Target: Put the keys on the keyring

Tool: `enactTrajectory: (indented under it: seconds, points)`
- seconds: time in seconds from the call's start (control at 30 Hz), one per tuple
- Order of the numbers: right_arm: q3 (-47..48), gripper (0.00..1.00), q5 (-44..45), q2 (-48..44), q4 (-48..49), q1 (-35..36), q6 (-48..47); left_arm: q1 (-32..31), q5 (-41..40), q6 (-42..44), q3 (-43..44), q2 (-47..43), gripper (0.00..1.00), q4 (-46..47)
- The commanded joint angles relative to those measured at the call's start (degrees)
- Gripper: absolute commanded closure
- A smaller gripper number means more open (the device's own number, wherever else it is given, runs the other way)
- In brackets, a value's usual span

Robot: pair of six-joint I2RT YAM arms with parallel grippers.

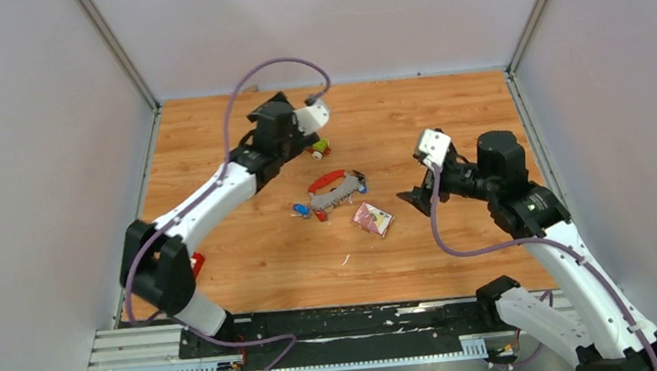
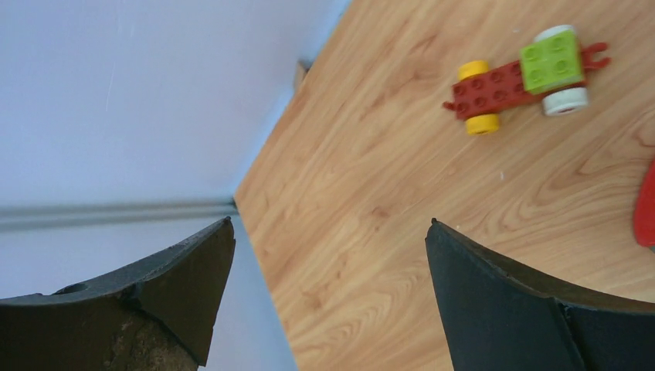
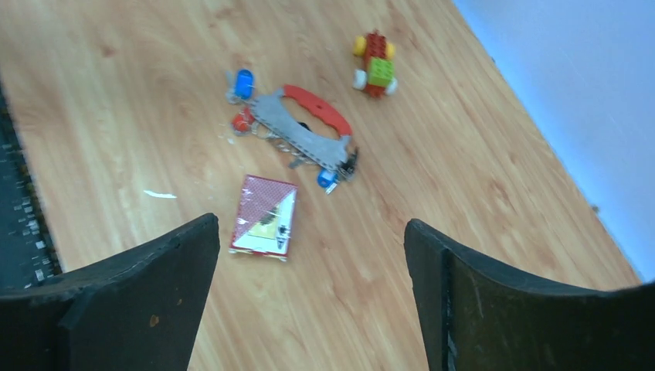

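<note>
The keyring (image 1: pixel 336 190) lies mid-table, a grey crescent fob (image 3: pixel 301 139) beside a red one (image 3: pixel 318 110). Tiny keys lie against it: a blue-headed key (image 3: pixel 244 81) and a red-headed key (image 3: pixel 243 121) at one end, another blue-headed key (image 3: pixel 327 179) at the other. My left gripper (image 1: pixel 294 138) hovers open and empty behind the keyring; its view (image 2: pixel 330 224) shows bare wood between the fingers, a toy car and the red fob's edge (image 2: pixel 646 205). My right gripper (image 1: pixel 417 199) is open and empty to the right of the keyring, which lies ahead of it in the right wrist view (image 3: pixel 309 224).
A red-yellow-green toy car (image 1: pixel 320 149) stands just behind the keyring, near the left gripper (image 2: pixel 525 77). A pink foil packet (image 1: pixel 373 219) lies in front of the keyring, close to the right gripper (image 3: pixel 265 215). A white scrap (image 3: pixel 158 194) lies nearer the front. Walls enclose three sides.
</note>
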Motion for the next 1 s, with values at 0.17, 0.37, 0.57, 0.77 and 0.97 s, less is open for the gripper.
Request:
enactTrajectory:
  seconds: [0.17, 0.37, 0.57, 0.77, 0.97]
  points:
    - [1.1, 0.00, 22.5, 6.3, 13.5, -2.6, 14.9, 13.5, 15.5, -19.2, -17.6, -23.5, 0.00, 3.6]
    - [0.4, 0.00, 30.6, 9.0, 17.0, -3.2, 20.7, 17.5, 16.8, -22.1, -26.8, -37.2, 0.00, 4.5]
    - [-4.4, 0.00, 33.2, 8.9, 21.4, -3.3, 21.0, 20.2, 18.7, -24.2, -31.1, -47.4, 0.00, 2.1]
    - [-5.3, 0.00, 31.8, 7.4, 21.5, -3.3, 17.8, 20.4, 18.6, -30.7, -35.6, -55.7, 0.00, 4.0]
    - [-5.4, 0.00, 33.8, 4.6, 21.7, -3.3, 17.2, 20.4, 18.1, -31.5, -36.6, -56.4, 0.00, 5.7]
